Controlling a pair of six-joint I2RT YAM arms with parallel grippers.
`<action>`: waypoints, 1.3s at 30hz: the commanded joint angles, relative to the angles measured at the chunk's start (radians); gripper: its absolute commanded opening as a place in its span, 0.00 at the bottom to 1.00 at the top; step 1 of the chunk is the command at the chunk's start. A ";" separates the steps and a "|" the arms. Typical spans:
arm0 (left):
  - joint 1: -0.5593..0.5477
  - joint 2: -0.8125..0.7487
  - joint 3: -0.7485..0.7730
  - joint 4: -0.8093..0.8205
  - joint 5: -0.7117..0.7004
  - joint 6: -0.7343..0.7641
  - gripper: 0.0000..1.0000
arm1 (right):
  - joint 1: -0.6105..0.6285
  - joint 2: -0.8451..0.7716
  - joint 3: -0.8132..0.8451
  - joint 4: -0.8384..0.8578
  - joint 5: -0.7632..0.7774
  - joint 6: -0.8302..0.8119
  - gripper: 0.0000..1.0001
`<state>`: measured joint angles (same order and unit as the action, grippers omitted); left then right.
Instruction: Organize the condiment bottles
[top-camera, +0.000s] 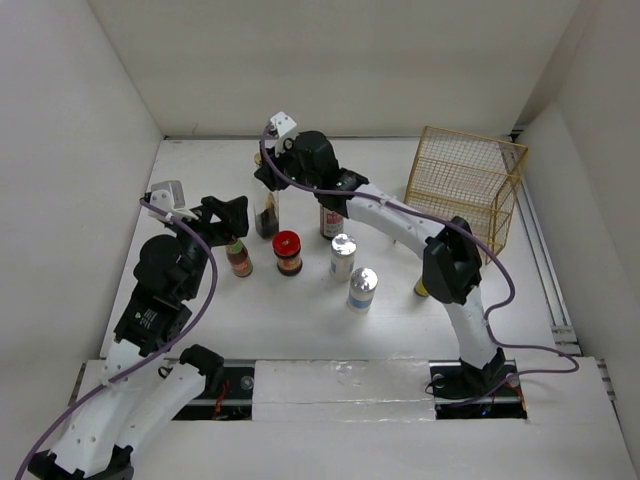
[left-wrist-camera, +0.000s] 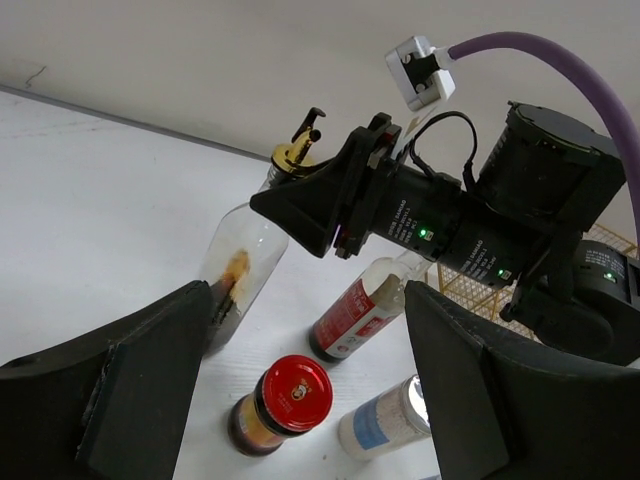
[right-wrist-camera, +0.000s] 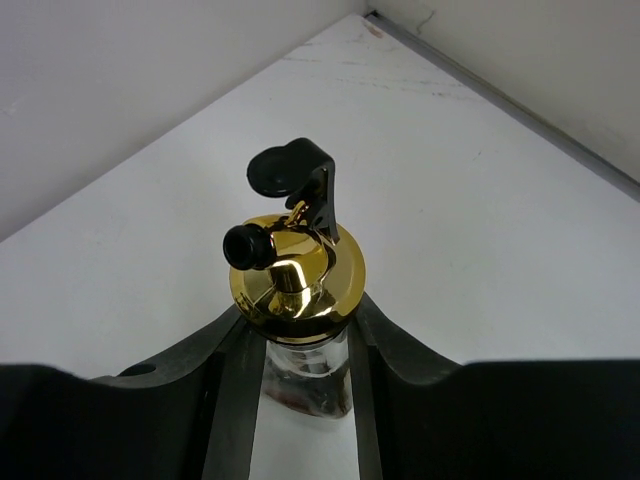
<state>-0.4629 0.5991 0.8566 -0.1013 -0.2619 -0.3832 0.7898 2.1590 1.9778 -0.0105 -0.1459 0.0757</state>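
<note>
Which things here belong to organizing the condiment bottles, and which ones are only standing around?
Belong to the job: gold-spouted bottle, black-capped sauce bottle, red-labelled bottle, red-lidded jar, far silver-topped cylinder, near silver-topped cylinder, small yellow bottle, gold wire basket.

Only standing around: nothing.

I work in a robotics lab cell: plain white walls (top-camera: 350, 60) box in my white table (top-camera: 300, 320), purple cable (left-wrist-camera: 540, 42) trailing.
</note>
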 joint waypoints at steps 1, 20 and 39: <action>0.000 0.001 -0.010 0.048 0.010 -0.003 0.74 | 0.009 -0.129 0.095 0.242 0.043 0.021 0.07; 0.000 -0.028 -0.010 0.046 0.024 -0.003 0.74 | -0.394 -0.476 0.073 0.207 0.075 0.190 0.05; 0.000 0.001 -0.010 0.058 0.061 -0.003 0.74 | -0.747 -0.591 -0.091 0.079 0.146 0.082 0.02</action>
<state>-0.4629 0.5980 0.8566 -0.0937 -0.2207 -0.3832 0.0502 1.6375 1.8927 -0.0463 -0.0303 0.1768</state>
